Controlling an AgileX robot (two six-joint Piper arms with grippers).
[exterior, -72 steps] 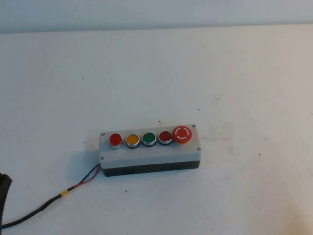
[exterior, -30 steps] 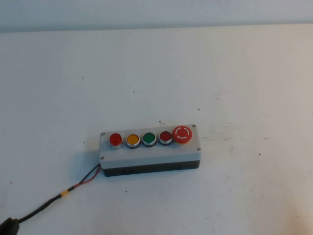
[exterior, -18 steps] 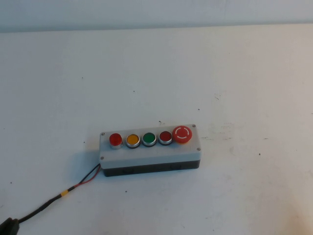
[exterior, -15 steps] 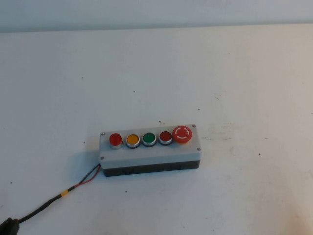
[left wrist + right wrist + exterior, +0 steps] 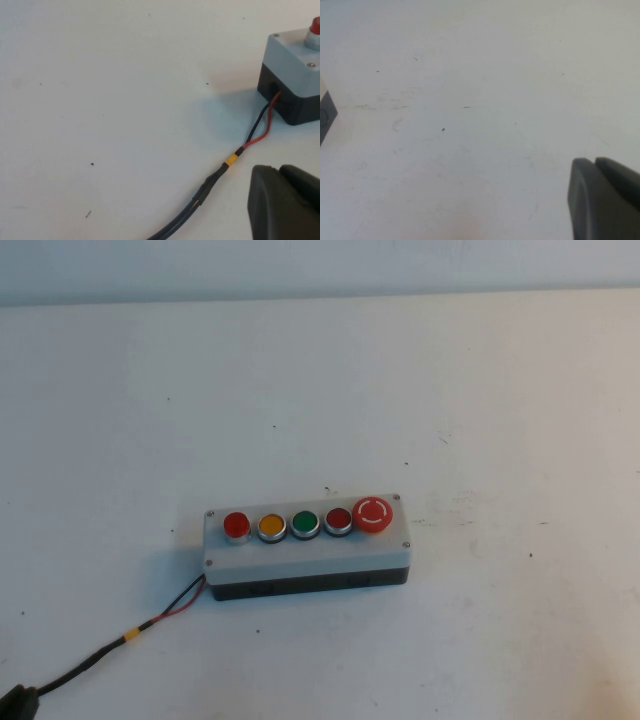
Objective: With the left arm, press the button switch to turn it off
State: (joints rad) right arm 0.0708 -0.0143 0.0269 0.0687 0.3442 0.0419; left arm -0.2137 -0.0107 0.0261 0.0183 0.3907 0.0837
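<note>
Left gripper [image 5: 285, 205] beside cable [image 5: 210, 182], right gripper [image 5: 605, 200] over table [image 5: 470, 100]

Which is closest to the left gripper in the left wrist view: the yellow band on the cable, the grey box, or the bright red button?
From the left gripper, at the picture's lower corner:
1. Yellow band, on the cable beside it.
2. Grey box, at the cable's end.
3. Button switch, atop the box.

The button switch [image 5: 236, 525] is seen as glossy red plastic, set in a shiny metal ring. The grey box [image 5: 305, 552] looks like smooth matt plastic, with a black plastic base. The table [image 5: 320, 390] is matt white and lightly scuffed. The left gripper [image 5: 287, 202], near the cable [image 5: 200, 192], shows matt dark plastic; the right gripper [image 5: 605, 200] shows the same finish.
</note>
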